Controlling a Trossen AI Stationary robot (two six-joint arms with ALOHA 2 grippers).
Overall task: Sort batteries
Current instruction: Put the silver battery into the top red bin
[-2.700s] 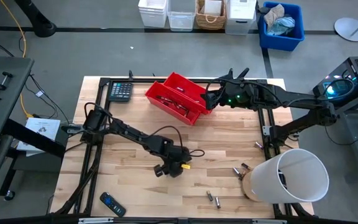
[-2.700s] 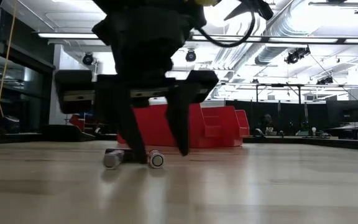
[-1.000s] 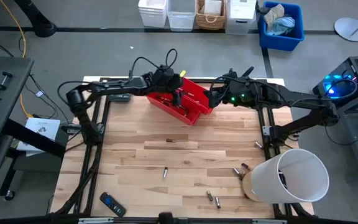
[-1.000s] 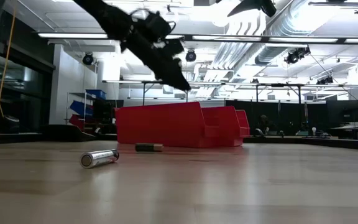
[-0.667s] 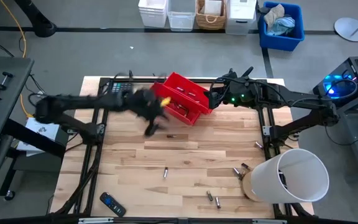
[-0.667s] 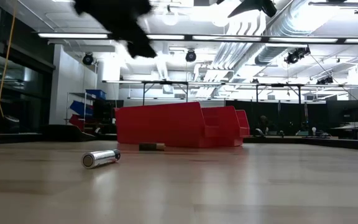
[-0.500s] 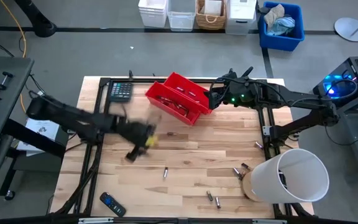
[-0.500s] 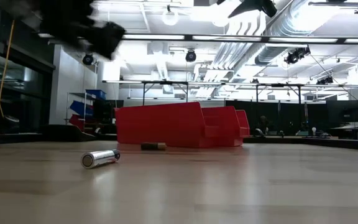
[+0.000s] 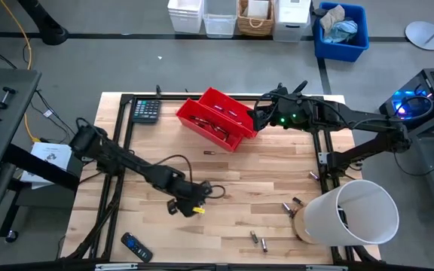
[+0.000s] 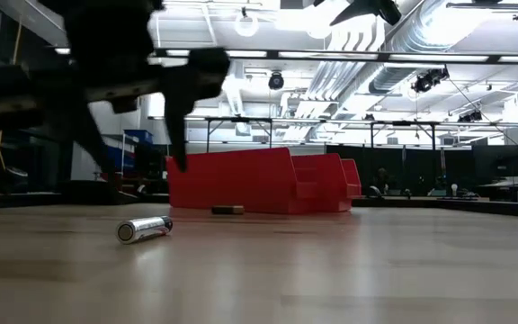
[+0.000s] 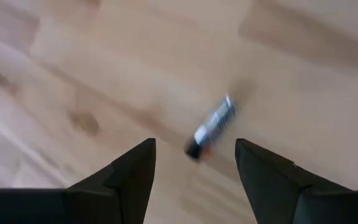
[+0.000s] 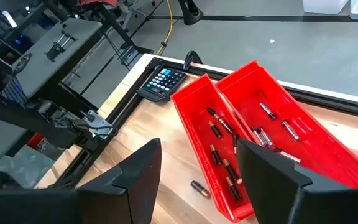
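Observation:
My left gripper is open above the table's near middle, its fingers pointing down over a loose silver battery that lies on the wood. The fingers stand above it and apart from it. My right gripper is open and empty at the right end of two red bins, which hold several batteries. Another battery lies on the table just in front of the bins.
Several loose batteries lie near the front right. A white bucket lies tipped at the front right corner. A calculator sits at the far left and a remote at the near left.
My left gripper has swung from above the red bins toward the table's near edge and come down over the loose battery. The battery in front of the bins has rolled a little toward the far edge.

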